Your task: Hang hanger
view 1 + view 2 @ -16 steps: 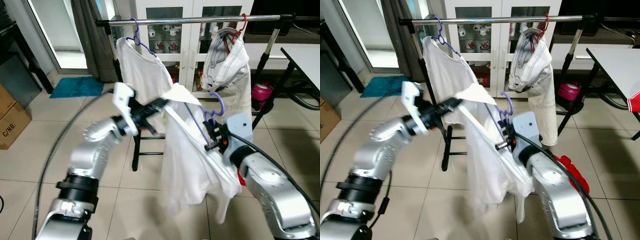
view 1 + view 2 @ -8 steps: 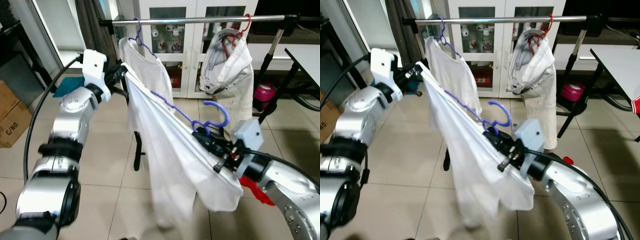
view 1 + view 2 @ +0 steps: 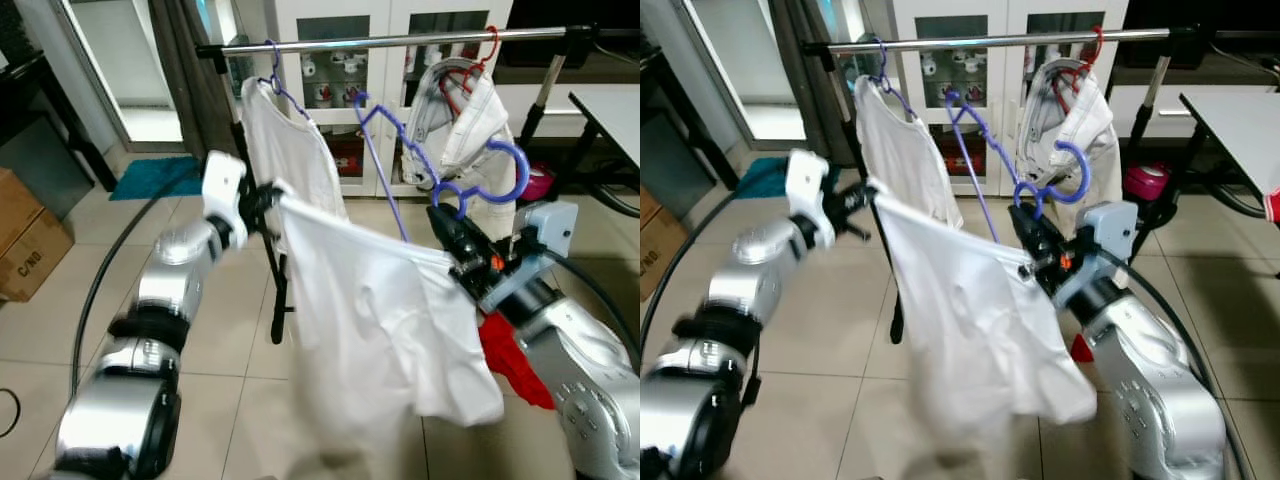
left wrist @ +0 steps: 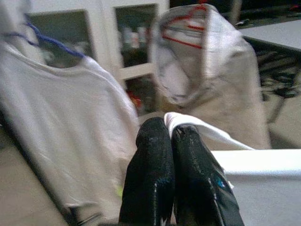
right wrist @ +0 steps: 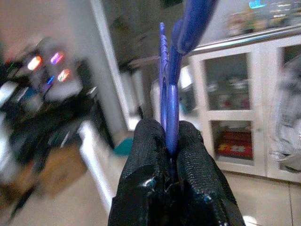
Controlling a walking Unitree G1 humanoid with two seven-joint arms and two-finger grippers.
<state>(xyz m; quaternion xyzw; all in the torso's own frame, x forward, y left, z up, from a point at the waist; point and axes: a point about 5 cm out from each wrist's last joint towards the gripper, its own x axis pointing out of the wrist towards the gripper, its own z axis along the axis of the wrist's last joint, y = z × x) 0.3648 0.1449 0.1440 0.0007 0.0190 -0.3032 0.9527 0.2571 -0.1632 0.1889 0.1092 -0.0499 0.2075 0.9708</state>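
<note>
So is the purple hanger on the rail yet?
No. The right gripper holds the purple hanger below the rail, hook free.

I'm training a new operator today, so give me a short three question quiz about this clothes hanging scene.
1. True or false: the right claw is shut on the purple hanger.
2. What does the left claw pinch? A) white shirt B) jeans C) red hanger
3. Fill in: the hanger's hook is not yet on the ____.

Key: 1 true; 2 A; 3 rail.
</note>
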